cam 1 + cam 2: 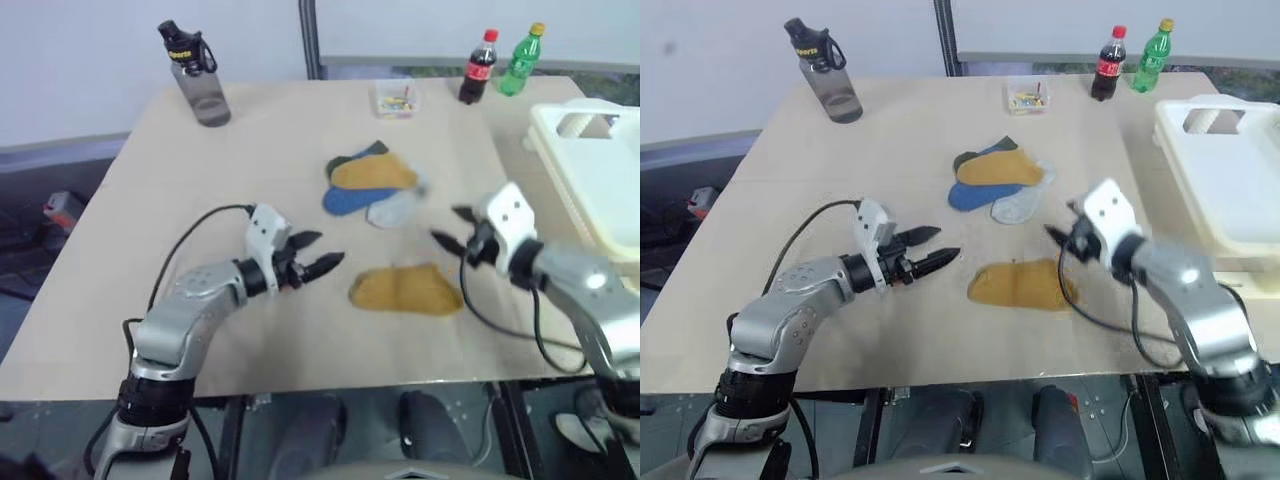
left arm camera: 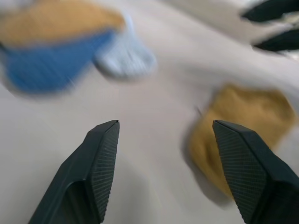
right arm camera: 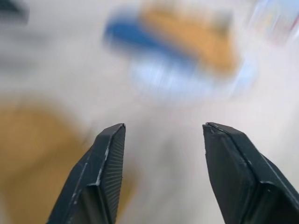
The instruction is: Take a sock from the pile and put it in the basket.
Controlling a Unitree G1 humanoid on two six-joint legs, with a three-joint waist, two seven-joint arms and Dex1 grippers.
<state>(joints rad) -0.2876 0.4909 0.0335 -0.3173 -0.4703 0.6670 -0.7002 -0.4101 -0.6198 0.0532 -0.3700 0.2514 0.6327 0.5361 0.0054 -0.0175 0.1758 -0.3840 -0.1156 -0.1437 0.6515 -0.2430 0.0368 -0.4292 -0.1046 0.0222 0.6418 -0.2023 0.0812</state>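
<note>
A mustard-yellow sock [image 1: 406,289] lies flat by itself on the counter [image 1: 150,250], toward the near edge and about midway between the two side edges. The left gripper [image 1: 318,254] hangs just off the sock's left end, its fingers [image 2: 100,163] spread apart with nothing between them. The right gripper [image 1: 455,228] is beside the sock's right end and a little farther back, its fingers [image 3: 105,172] also spread and empty; the wrist views are smeared, so whether either gripper brushes the fabric is hard to say, but both seem clear of it.

Farther back, near the middle of the counter, sits the pile [image 1: 375,185]: another mustard sock on top, a blue one under it, a pale grey one to the right and a dark one peeking out behind. The basket [image 1: 590,170], cream-white, stands at the right edge of the counter. Along the far edge are a grey water bottle [image 1: 197,75] at the left corner, a small clear box [image 1: 395,98], a cola bottle [image 1: 478,67] and a green bottle [image 1: 522,60].
</note>
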